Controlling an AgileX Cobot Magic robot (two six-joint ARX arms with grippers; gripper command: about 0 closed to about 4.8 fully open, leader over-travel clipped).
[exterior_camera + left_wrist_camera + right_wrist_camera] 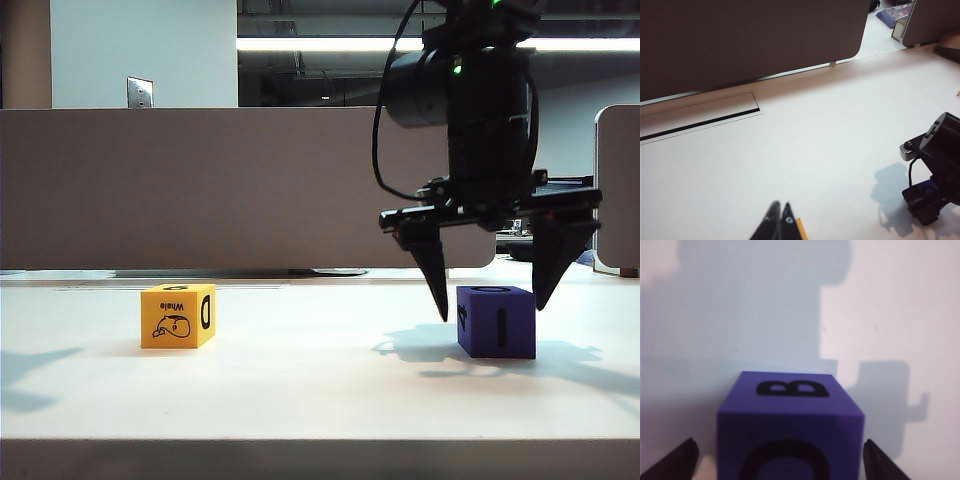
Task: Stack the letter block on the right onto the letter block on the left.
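The left letter block (178, 316) is yellow, with a "D" and a whale drawing, and sits on the white table. The right letter block (496, 321) is purple with black letters. My right gripper (492, 305) hangs open over the purple block, one finger on each side with a gap to each face. In the right wrist view the purple block (790, 425) fills the space between the right gripper's (779, 443) spread fingertips. My left gripper (780, 206) is shut on nothing, and a yellow sliver of the block (801, 228) shows beside it. The exterior view does not show the left gripper.
A grey partition (200, 185) runs along the back of the table. A long dark slot (700, 122) is set into the tabletop near that wall. The right arm (940, 150) shows in the left wrist view. The table's front edge (320, 440) is close to the exterior camera.
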